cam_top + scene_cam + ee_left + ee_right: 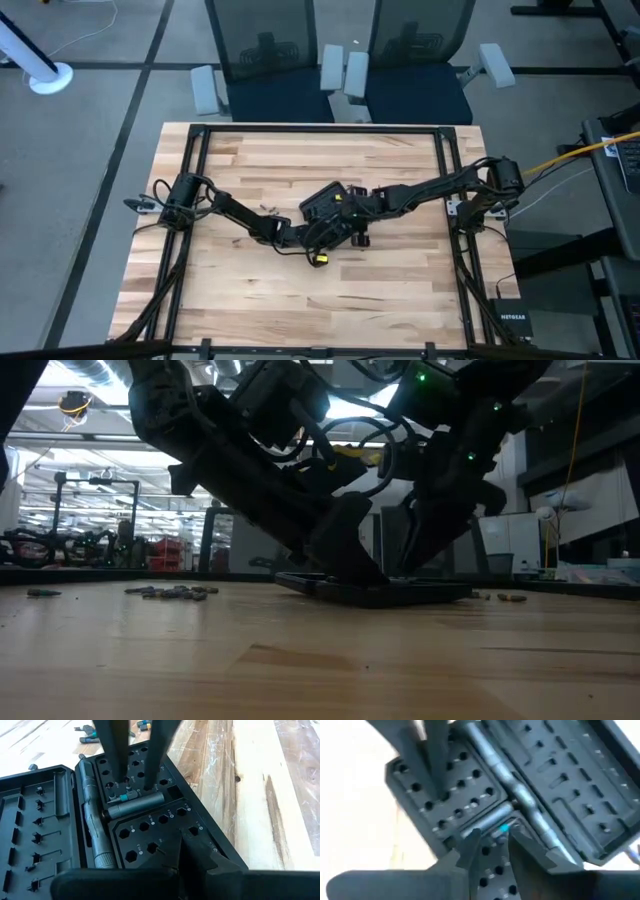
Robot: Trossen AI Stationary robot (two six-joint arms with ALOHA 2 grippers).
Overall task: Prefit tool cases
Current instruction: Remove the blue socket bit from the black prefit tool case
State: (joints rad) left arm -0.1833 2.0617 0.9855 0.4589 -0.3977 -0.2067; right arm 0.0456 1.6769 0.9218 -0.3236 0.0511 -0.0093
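The black tool case (pixel 328 203) lies open and flat at the table's middle, also seen in the low view (pixel 385 593). In the left wrist view its two halves show: the slot-grid half (pixel 150 827) and the flat half (pixel 35 820), with a grey driver (pixel 95 820) along the hinge. A teal-banded bit (pixel 125 797) lies at the end of a grey rod. My right gripper (pixel 492 836) reaches in from the right, slightly open, its fingertips on either side of that bit (pixel 504 827). My left gripper (pixel 190 847) comes from the left, low over the grid half, open. My left gripper has one finger (pixel 207 852) lying on the slot-grid half near its corner (pixel 172 837), slanting down from the table's left. The case stays flat on the table. My right gripper stands over the teal-banded bit from above; whether its fingertips (pixel 119 777) touch it cannot be told.
Loose bits lie on the wood left of the case (pixel 175 592) (pixel 268 210) and right of it (pixel 500 597); more teal-banded ones lie beyond the case (pixel 90 735). A small yellow tag is on my left arm's wrist. The NETGEAR box (pixel 512 322) sits off the right corner.
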